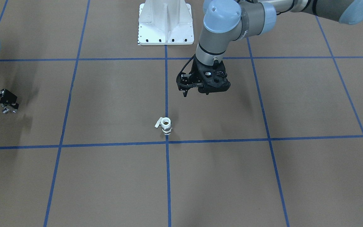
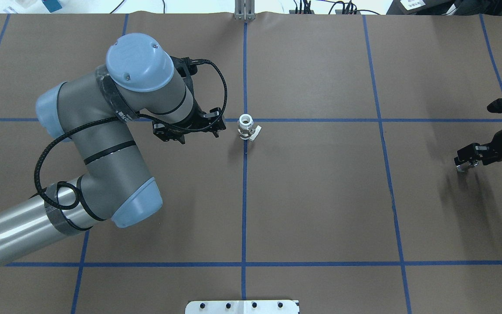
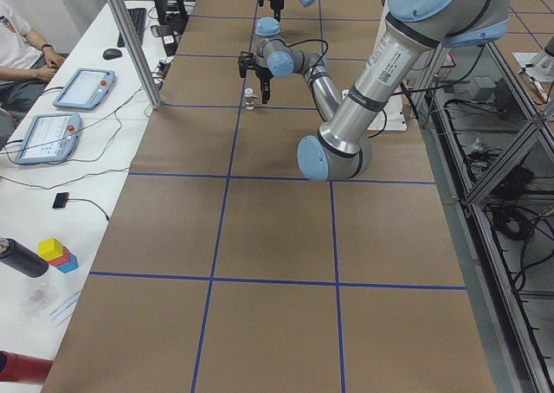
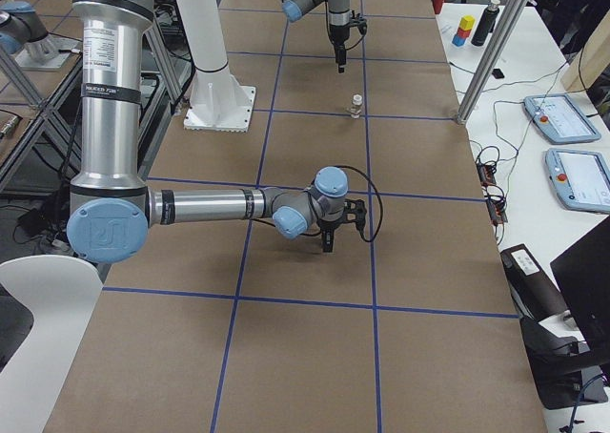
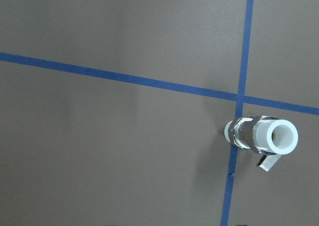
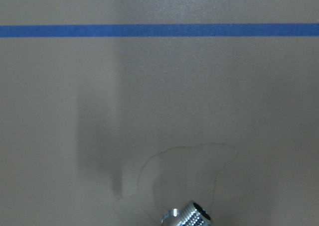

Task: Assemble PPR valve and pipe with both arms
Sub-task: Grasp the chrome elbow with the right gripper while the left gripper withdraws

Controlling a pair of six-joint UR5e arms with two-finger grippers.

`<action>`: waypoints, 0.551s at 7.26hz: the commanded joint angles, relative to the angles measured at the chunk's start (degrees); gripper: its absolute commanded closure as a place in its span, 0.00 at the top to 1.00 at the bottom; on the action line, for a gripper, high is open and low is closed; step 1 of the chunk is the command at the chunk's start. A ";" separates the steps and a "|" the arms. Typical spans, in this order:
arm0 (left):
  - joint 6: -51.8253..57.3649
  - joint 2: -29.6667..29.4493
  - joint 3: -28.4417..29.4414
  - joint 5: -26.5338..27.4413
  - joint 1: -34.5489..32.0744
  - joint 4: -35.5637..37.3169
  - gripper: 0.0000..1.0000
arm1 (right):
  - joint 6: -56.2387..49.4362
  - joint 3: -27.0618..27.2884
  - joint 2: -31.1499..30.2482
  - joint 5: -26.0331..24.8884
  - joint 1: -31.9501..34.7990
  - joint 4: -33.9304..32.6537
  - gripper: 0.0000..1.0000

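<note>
Writing first: there's dark lettering running down the upright tube of the right arm (image 4: 99,118) and of the left arm (image 3: 374,86), but it's way too small for me to read. No labels I can spot on the parts themselves.

The valve (image 2: 246,127) stands upright on the table (image 2: 320,196), sitting right on the centre blue tape (image 2: 244,209) just beside a crossing. Its white open end faces up and the little lever pokes out sideways. The left gripper (image 2: 188,131) hangs near it and well above the table, not touching it. Its jaws are open.

The right gripper (image 2: 466,162) is way off at the far side, half cut off by the frame edge, with its jaws still open at the pipe (image 6: 187,217). The right wrist cam only gets the shiny threaded end of the pipe at the bottom edge, the rest is chopped off. It's resting on the table.
</note>
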 commanded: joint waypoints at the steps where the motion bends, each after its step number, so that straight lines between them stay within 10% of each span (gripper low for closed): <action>1: -0.19 0.01 0.00 0.04 0.09 -0.07 0.85 | -0.24 0.39 -0.33 0.47 0.05 0.08 0.13; 4: -0.28 0.01 0.08 0.04 0.00 -0.25 0.85 | -0.33 5.73 -3.14 0.73 0.23 -0.27 0.00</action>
